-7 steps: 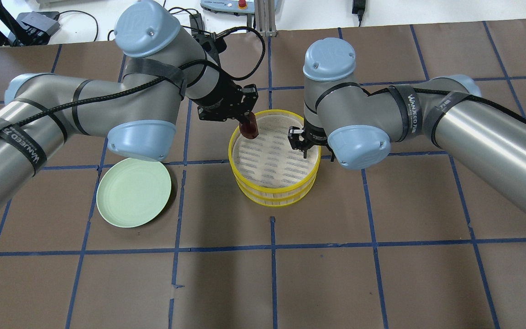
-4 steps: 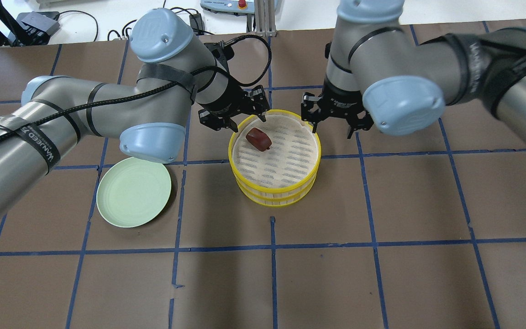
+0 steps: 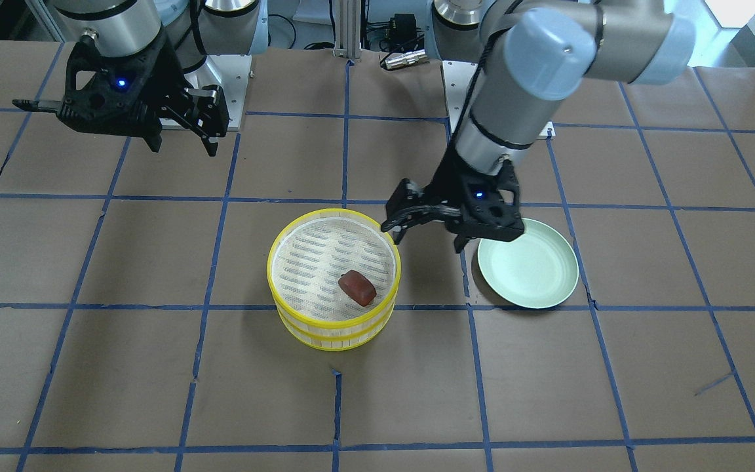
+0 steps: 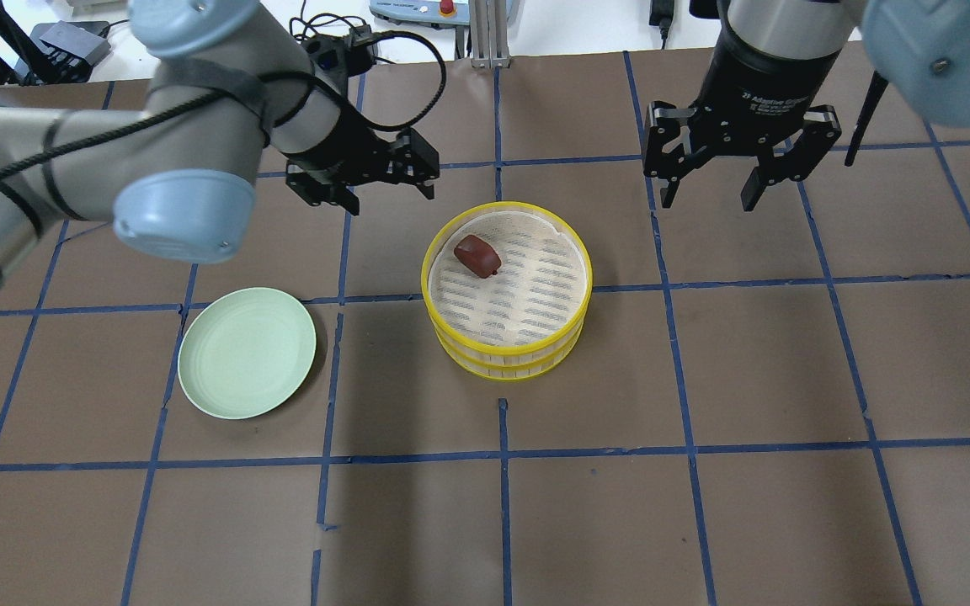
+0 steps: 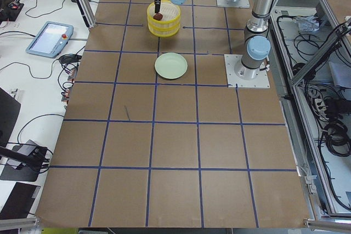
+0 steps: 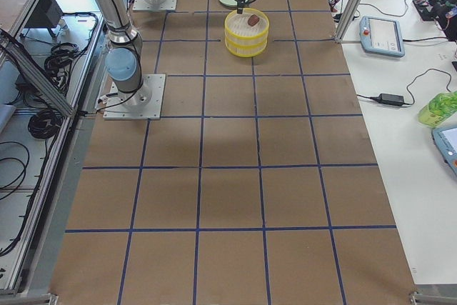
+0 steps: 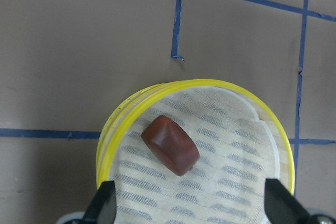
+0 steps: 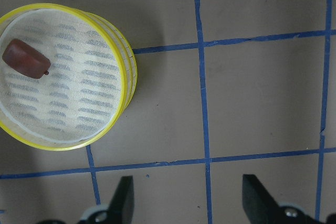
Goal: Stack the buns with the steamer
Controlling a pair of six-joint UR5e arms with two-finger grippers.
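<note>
The yellow two-tier steamer stands mid-table, its top tier lined with a white mat. The reddish-brown bun lies on that mat near the far-left rim; it also shows in the front view, the left wrist view and the right wrist view. The white bun is out of view. My left gripper is open and empty, above the table just beyond the steamer's far-left side. My right gripper is open and empty, far right of the steamer.
An empty green plate lies left of the steamer, also seen in the front view. The brown table cover carries a grid of blue tape. Cables and a pendant lie beyond the table's far edge.
My left gripper let go of the reddish-brown bun, which now lies in the steamer, and drew back to the left. My right gripper left the steamer's right rim and moved away to the far right.
</note>
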